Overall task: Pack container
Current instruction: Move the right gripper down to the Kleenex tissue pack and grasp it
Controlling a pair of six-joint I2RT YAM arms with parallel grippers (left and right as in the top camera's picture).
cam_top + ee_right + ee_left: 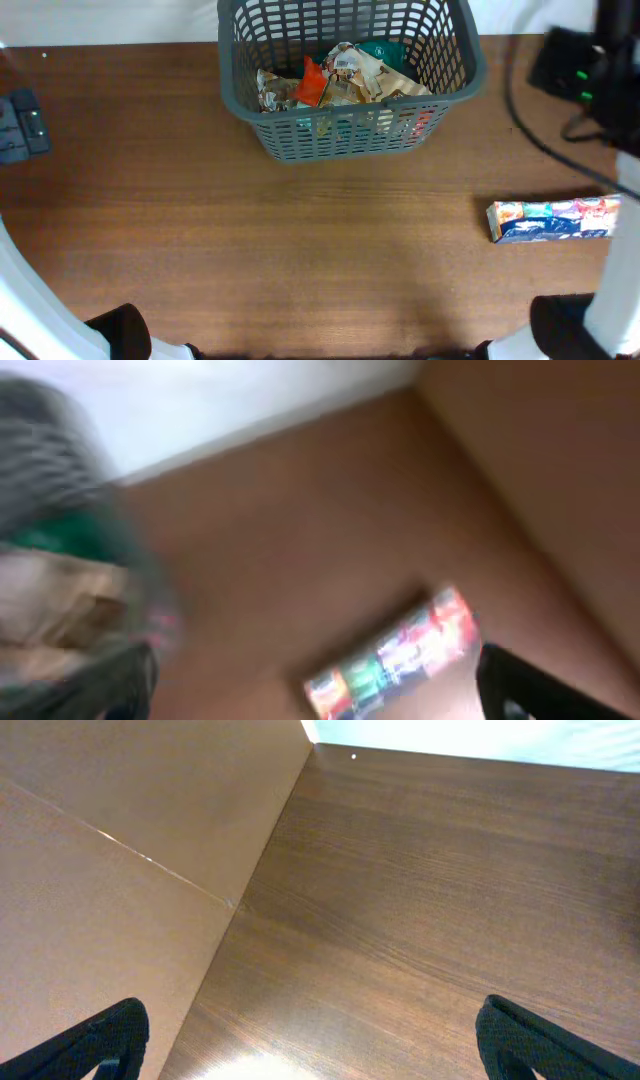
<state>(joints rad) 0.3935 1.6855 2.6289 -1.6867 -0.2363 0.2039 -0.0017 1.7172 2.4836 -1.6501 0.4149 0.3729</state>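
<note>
We read left gripper [310, 1020] and right gripper [310, 665] both released, empty. A packet [553, 220] lies flat on the tabletop [250, 230], right side; the container [340, 135] sits far centre, part-filled. Risk: the right wrist view is blurred, so a mis-aimed pinch could skid the packet.

Brown table [300, 230]: container [340, 138], colourful packet [552, 220].
</note>
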